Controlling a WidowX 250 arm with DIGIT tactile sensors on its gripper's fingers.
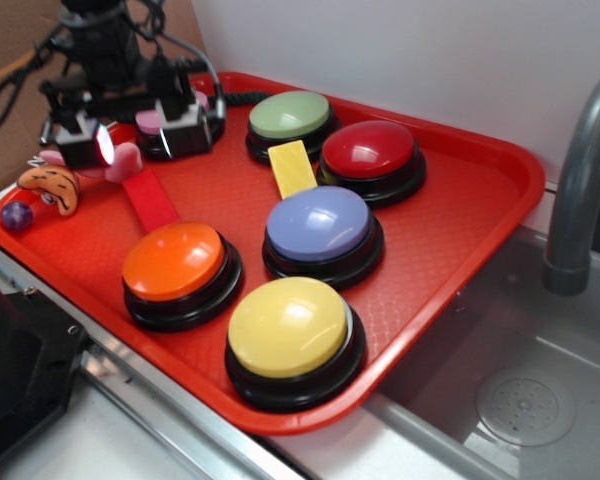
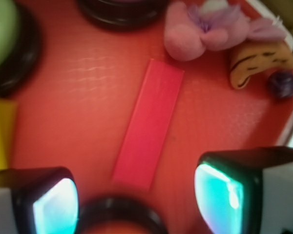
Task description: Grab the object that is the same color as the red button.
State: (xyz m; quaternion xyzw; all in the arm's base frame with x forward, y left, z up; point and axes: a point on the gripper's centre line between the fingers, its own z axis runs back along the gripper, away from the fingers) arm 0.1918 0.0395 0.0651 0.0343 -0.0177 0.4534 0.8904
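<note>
Wrist view is showing my gripper (image 2: 136, 195) spread wide, one pad (image 2: 53, 207) at lower left and the other at lower right, the red block's near end, a black button rim and tray showing between them; I am hovering above the red block (image 2: 149, 124), which is lying flat and slanted on the red tray (image 2: 88, 97), its near end just by the rim of a black button base; to grip well I am judging that I should be turning the wrist so the jaws cross the block's narrow width, centring over its middle, then descending until the pads straddle both long edges; beyond it, a pink soft toy (image 2: 185, 36) and a striped toy are sitting clear; in the exterior view the red button (image 1: 368, 150) is resting far across the tray, past the yellow block (image 1: 293, 168)
</note>
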